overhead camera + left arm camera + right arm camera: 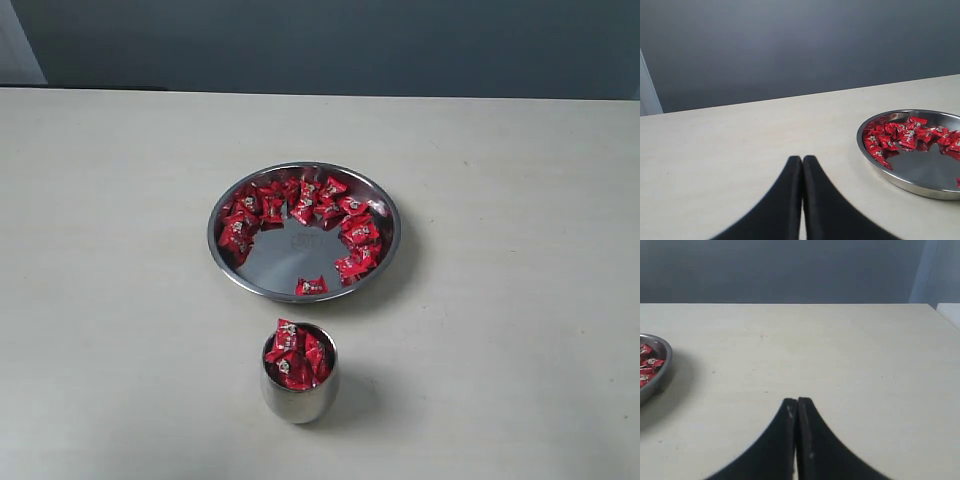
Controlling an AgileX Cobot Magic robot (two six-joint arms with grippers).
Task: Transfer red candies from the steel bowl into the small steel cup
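Red candies [358, 232] ring the steel bowl [285, 262] at frame centre. More fill the small steel cup [298, 398] just below it, not touching. Beige table [120, 300]. Left gripper [802, 161] and right gripper [797, 401]: fingers pressed together, holding nothing.

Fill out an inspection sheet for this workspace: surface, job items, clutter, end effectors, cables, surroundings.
Surface: pale table, matte, with a few faint specks.
Job's things: steel bowl holds red candies in an arc along most of its rim, its middle bare, with one candy alone at the near rim. The small steel cup stands upright in front of the bowl, apart from it, heaped with candies.
Clutter: nothing seen.
End effectors: left end effector shut, holding nothing; right end effector shut, holding nothing; both over the table, away from the bowl.
Cables: nothing seen.
Surroundings: dark grey wall behind the table.
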